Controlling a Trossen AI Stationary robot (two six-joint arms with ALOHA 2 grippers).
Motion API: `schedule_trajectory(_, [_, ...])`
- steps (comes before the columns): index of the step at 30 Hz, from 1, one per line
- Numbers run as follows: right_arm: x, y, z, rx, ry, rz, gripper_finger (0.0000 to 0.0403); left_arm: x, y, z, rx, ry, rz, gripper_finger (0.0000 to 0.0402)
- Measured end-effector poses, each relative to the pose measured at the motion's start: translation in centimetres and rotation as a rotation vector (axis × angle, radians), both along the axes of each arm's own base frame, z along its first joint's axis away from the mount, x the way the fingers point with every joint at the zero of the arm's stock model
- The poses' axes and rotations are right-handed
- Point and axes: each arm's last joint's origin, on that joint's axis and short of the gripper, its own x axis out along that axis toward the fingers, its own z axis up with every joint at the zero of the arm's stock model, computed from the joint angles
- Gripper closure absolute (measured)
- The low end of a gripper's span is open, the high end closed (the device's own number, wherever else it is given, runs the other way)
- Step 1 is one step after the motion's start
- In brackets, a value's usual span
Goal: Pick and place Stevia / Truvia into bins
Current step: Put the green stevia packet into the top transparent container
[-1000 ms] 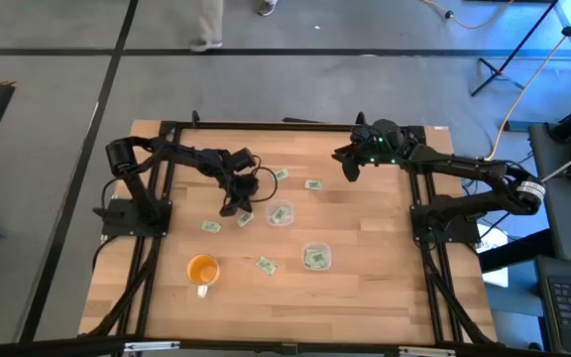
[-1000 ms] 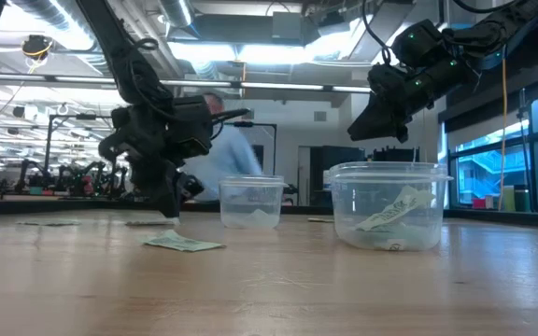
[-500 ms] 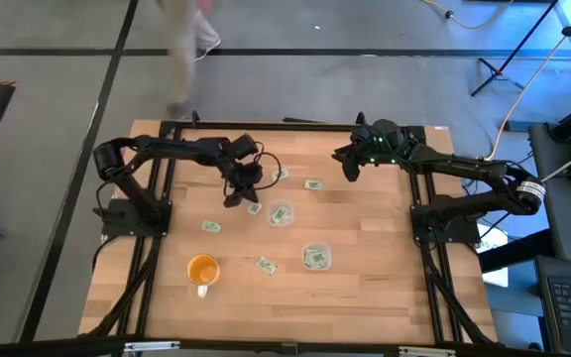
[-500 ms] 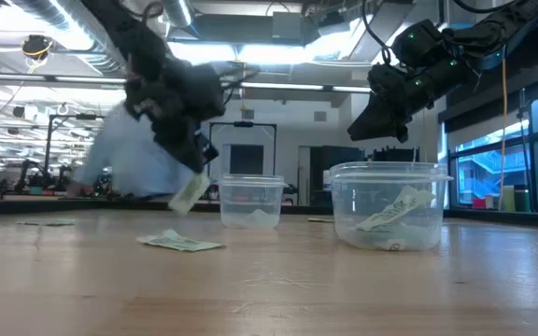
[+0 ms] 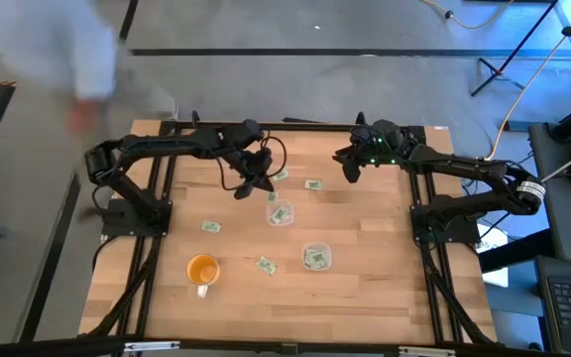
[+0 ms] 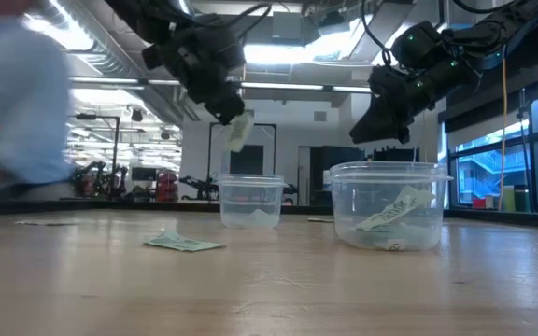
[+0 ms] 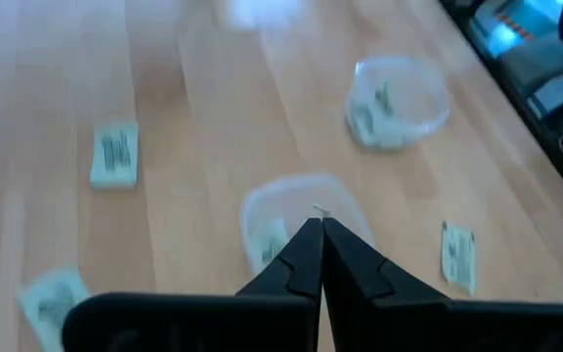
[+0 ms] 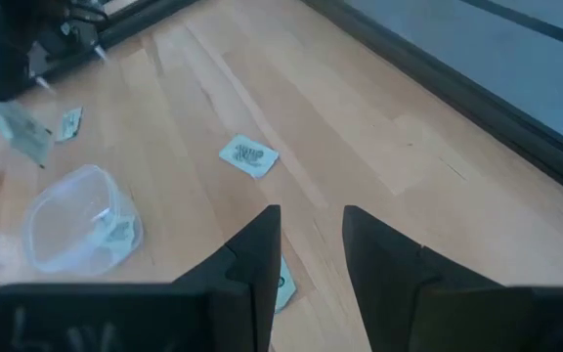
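Two matte black jointed arms are showing slim tubular links and bulky rounded joints. Thin black cables are looping loosely around the left pincer, whose tapered dark fingers are ending in narrow points. Small green lights are glowing on the right arm's wrist housing, above the right pincer.

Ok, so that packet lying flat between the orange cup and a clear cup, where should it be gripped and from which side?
Probably from straight above: the packet lies flat on the table, so no side edge is open. Straddle its narrow width, pinching both long edges, wrist turned to its slant. The right pincer is open; the left pincer holds another packet.
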Motion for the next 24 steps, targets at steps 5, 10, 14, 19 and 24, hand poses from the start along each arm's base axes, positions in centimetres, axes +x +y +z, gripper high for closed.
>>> schedule_trajectory(5, [-0.1, 0.1, -0.2, -0.002, 0.02, 0.008, 0.0286, 0.8, -1.2, 0.0, 0.001, -0.019, -0.036, 0.0399])
schedule_trajectory(10, [-0.1, 0.1, -0.2, -0.007, 0.025, 0.013, 0.0286, 1.5, -2.5, -0.1, 0.041, -0.022, -0.053, 0.04])
schedule_trajectory(14, [-0.1, 0.1, -0.2, -0.015, 0.033, 0.02, 0.0286, 2.4, -3.3, -1.1, 0.113, -0.002, -0.053, 0.04])
schedule_trajectory(19, [-0.2, 0.1, -0.3, -0.009, 0.042, 0.02, 0.0286, 3.0, -3.3, -3.1, 0.101, 0.062, -0.073, 0.0399])
schedule_trajectory(24, [-0.3, 0.2, -0.6, 0.009, 0.067, 0.021, 0.0286, 3.5, -3.1, -4.4, 0.087, 0.085, -0.078, 0.0399])
